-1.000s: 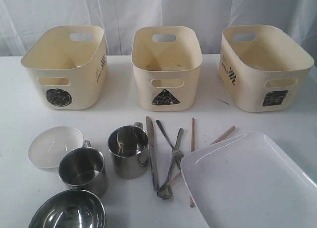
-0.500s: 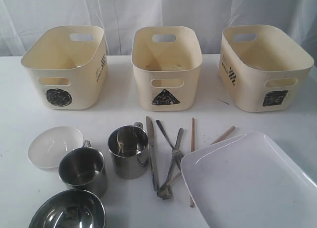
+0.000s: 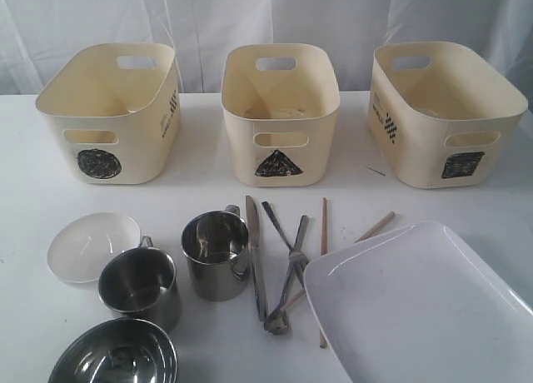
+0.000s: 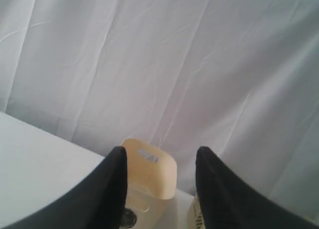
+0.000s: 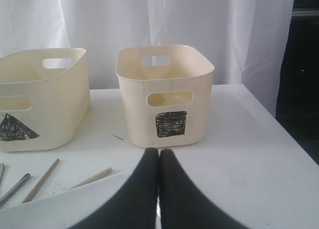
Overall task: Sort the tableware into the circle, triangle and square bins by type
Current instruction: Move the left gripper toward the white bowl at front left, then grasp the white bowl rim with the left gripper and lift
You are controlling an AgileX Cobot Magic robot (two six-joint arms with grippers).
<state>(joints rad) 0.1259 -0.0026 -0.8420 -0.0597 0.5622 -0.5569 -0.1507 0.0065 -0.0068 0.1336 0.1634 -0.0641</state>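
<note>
Three cream plastic tubs, the circle bin, triangle bin and square bin, stand behind two shiny steel mugs, one steel bowl, one small white bowl, a steel knife, fork, spoon, two wooden chopsticks and one glossy rectangular plate. The left gripper gapes empty; the right gripper is pressed closed.

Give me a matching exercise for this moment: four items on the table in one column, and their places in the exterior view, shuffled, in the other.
Things:
1. circle bin
2. square bin
3. small white bowl
4. large white plate

Places in the exterior view:
A. far row, right end
B. near side, right
C. far row, left end
D. near side, left

Pairs: 1-C, 2-A, 3-D, 4-B
</note>
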